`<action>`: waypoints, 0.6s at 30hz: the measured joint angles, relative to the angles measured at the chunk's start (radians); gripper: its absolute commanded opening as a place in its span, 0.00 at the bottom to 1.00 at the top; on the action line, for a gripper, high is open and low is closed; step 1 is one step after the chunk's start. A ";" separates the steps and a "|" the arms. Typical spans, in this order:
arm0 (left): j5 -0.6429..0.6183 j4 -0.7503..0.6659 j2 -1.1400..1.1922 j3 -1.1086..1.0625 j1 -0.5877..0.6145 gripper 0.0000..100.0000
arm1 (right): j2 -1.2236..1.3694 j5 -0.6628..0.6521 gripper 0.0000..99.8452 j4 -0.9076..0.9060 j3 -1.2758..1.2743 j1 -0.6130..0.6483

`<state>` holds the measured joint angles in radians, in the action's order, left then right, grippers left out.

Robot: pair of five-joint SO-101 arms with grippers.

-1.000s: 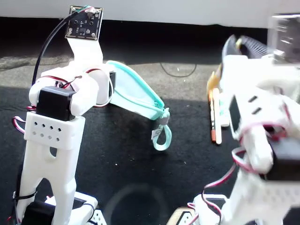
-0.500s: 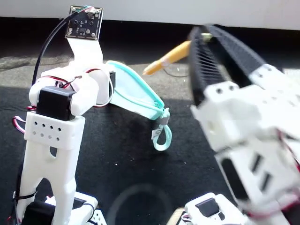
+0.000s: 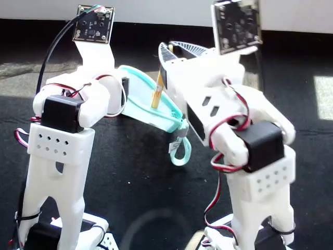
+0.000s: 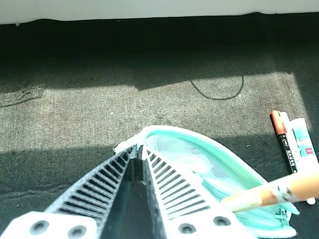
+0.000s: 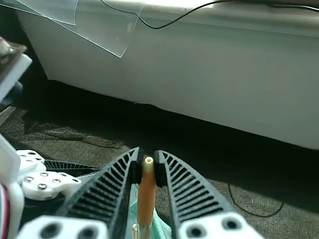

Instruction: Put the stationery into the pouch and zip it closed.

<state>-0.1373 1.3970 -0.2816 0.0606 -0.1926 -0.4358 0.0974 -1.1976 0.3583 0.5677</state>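
1. Pouch: it lies open-mouthed on the table, with its zip loop at its 5 o'clock end. Its position has not changed over the last second.
2. Orange pen: a second ago it was among the stationery at the pouch's 3 o'clock. It now hangs upright over the pouch mouth.
3. My right hand is clamped on the pen's upper end. My left hand is closed on the pouch rim, holding it up.
4. Finding: the carry looks complete and the release is pending. The other pens are still on the table, and the zip is open.
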 measured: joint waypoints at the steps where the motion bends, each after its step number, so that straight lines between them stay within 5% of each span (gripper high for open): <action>1: 0.000 0.000 0.000 0.000 0.000 0.01 | 0.000 0.000 0.01 0.021 -0.028 0.000; 14: 0.000 0.000 0.000 -0.002 0.000 0.01 | -0.002 -0.075 0.02 0.193 -0.459 0.089; 18: 0.000 0.000 0.000 -0.002 0.000 0.01 | 0.003 -0.091 0.16 0.183 -0.486 0.124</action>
<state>-0.1373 1.3970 -0.2816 0.0591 -0.1926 -0.4327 0.0069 -1.0150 -0.1281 0.6920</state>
